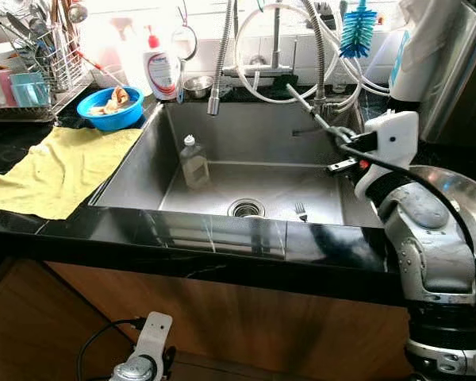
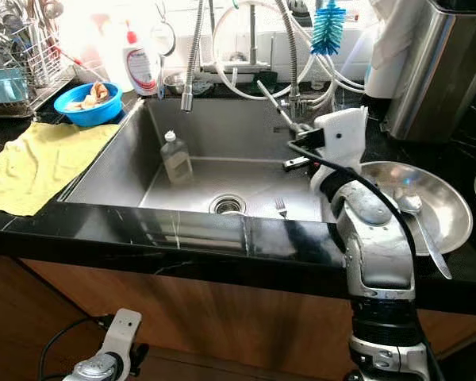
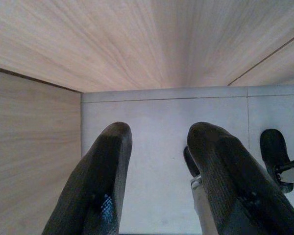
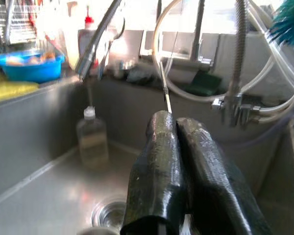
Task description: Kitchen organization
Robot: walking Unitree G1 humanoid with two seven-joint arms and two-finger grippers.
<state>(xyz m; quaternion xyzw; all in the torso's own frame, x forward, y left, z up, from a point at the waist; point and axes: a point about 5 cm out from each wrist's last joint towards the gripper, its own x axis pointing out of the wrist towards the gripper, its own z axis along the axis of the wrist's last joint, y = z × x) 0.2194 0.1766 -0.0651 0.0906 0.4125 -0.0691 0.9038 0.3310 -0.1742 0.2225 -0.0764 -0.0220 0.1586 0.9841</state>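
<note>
My right gripper (image 4: 179, 128) is up over the right side of the sink (image 1: 143, 167). Its fingers (image 4: 159, 176) are pressed tight together on a thin metal stick (image 4: 165, 93). I cannot tell what kind of tool it is, because its far end is too thin and bright to see.

My left gripper (image 3: 159, 147) hangs down low by the wooden cupboard (image 3: 137, 44). Its fingers are spread apart and hold nothing.

A fork (image 1: 301, 211) lies flat on the sink bottom, near the drain (image 1: 246, 208). A small bottle (image 1: 193, 162) stands at the back left of the sink. A metal bowl (image 2: 440, 198) with a spoon (image 2: 416, 218) in it sits on the worktop (image 1: 222, 238) just beside my right arm.

Here is what could go wrong. The stick is thin and smooth, so it could slide out of my fingers and drop into the sink. The hoses (image 1: 333, 48) and the tap (image 1: 220, 71) are close, so the long stick could catch on them if I swing it. My arm is right next to the bowl, so I could bump it and knock the spoon out.
</note>
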